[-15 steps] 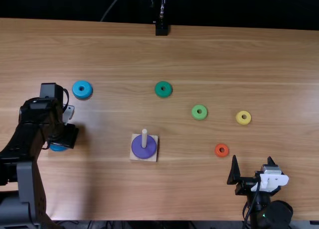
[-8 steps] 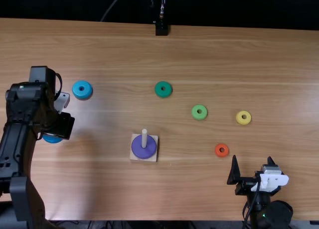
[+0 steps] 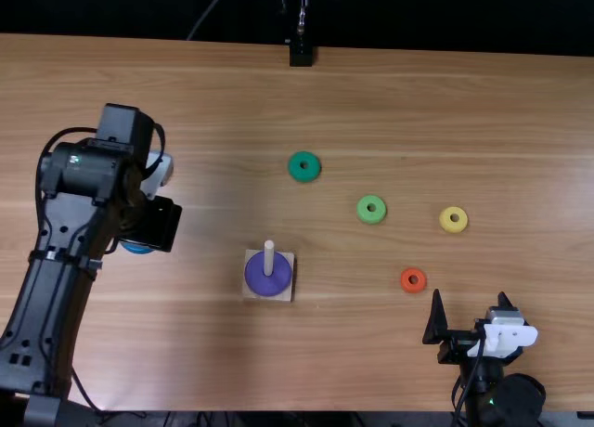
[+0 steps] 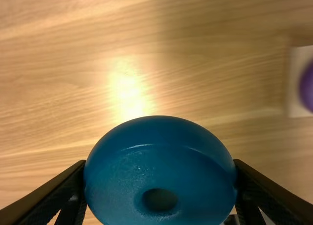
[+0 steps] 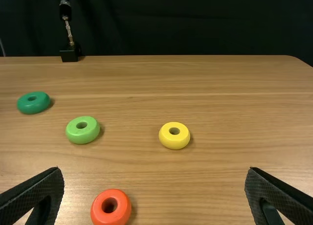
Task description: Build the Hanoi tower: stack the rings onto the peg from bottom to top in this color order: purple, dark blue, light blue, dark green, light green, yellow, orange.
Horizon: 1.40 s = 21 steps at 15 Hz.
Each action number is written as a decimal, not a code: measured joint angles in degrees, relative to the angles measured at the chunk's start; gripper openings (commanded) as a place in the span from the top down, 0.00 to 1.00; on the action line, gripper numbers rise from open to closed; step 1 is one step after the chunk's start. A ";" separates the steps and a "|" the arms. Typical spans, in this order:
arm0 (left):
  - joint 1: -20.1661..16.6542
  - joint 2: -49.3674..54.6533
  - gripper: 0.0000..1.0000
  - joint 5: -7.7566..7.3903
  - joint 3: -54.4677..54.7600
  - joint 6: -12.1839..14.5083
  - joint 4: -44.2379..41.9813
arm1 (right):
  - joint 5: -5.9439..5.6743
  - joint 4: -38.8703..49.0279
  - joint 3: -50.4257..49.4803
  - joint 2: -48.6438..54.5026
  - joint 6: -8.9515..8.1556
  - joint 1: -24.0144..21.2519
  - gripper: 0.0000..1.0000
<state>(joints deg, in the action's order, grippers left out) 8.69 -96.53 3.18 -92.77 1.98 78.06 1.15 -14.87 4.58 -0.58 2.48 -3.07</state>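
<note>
In the top view my left gripper (image 3: 153, 226) is over the table's left part, with the dark blue ring (image 3: 136, 248) partly under it. The left wrist view has my left gripper (image 4: 159, 173) shut on that dark blue ring (image 4: 117, 171). The purple ring (image 3: 258, 277) lies around the peg (image 3: 269, 257) on its square base, to the gripper's right. My right gripper (image 3: 470, 299) stands open near the front edge; between its fingers (image 5: 154, 172) nothing is held. Loose rings are dark green (image 3: 295, 167), light green (image 3: 362, 209), yellow (image 3: 445, 220) and orange (image 3: 406, 280).
The left arm lies over the table's left side. A black stand (image 3: 301, 54) is at the far edge of the table (image 3: 418, 102). The orange ring (image 5: 98, 210) is the loose ring closest to my right gripper.
My left gripper has moved away from the near edge and then right, carrying the dark blue ring. Its arm now covers the light blue ring's earlier spot. The right arm has stayed still.
</note>
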 measured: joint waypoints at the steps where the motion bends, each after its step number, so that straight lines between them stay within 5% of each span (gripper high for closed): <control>1: 2.27 0.35 1.00 -0.35 -1.99 -1.60 1.42 | -0.02 0.02 0.02 0.00 0.00 0.00 0.00; 6: 10.99 0.33 1.00 -4.44 -9.27 -9.44 3.45 | -0.02 -0.02 0.02 0.00 0.02 0.02 0.00; 11: 19.63 0.33 1.00 -6.16 -11.85 -16.83 3.45 | -0.04 -0.02 0.00 0.02 0.00 0.00 0.00; 21: 25.09 -4.66 1.00 -6.45 -11.87 -18.97 2.49 | -0.04 0.00 0.02 0.02 0.00 0.00 0.00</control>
<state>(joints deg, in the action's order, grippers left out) 33.78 -101.19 -3.27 -104.64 -16.99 80.55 1.10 -14.87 4.60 -0.56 2.48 -3.07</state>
